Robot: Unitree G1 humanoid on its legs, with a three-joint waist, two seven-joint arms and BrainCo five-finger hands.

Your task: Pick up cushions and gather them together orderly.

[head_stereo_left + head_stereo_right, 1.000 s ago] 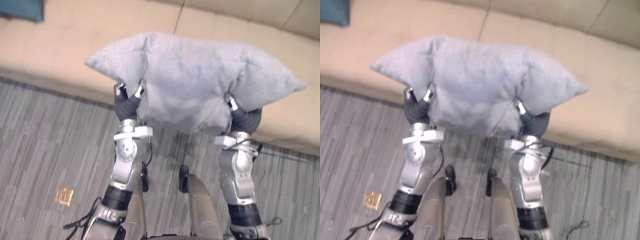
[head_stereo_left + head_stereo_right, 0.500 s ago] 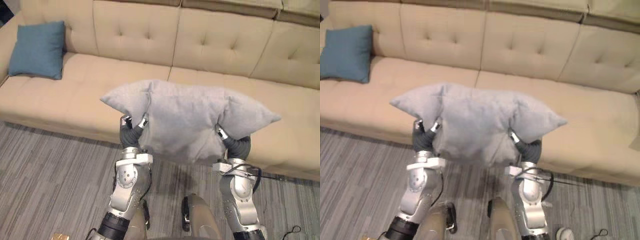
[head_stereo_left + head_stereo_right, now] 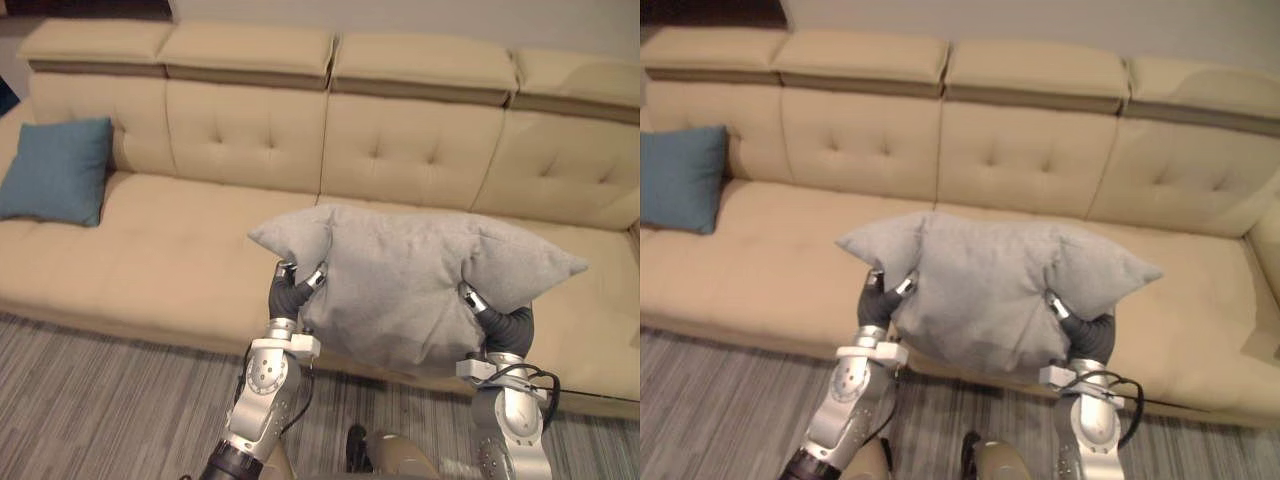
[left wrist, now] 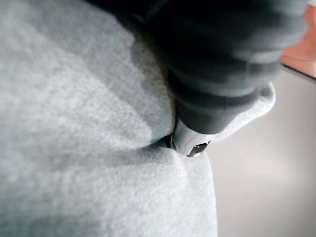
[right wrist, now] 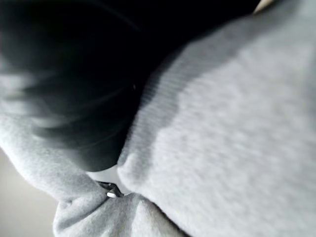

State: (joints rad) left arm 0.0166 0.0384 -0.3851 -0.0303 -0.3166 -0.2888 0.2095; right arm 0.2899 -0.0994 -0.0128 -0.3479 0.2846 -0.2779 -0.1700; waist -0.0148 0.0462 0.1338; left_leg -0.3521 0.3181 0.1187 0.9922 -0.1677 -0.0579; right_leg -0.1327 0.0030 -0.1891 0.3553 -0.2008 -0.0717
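Observation:
A large grey cushion [image 3: 410, 280] hangs in front of me above the front edge of the beige sofa's seat [image 3: 180, 250]. My left hand [image 3: 292, 290] grips its left side, with fingers curled into the fabric [image 4: 190, 143]. On the other side my right hand [image 3: 500, 325] clutches it the same way, the cloth bunched round the hand [image 5: 111, 190]. The cushion's corners bulge out past both hands. A blue cushion [image 3: 58, 170] leans against the sofa's backrest at the far left.
The long tufted beige sofa [image 3: 1030, 150] spans the whole width, its seat bare between the blue cushion and the grey one. Grey striped carpet [image 3: 100, 400] lies in front of it.
The camera has tilted up, from the carpet to the sofa's full backrest and the blue cushion. Both hands keep the same hold on the grey cushion.

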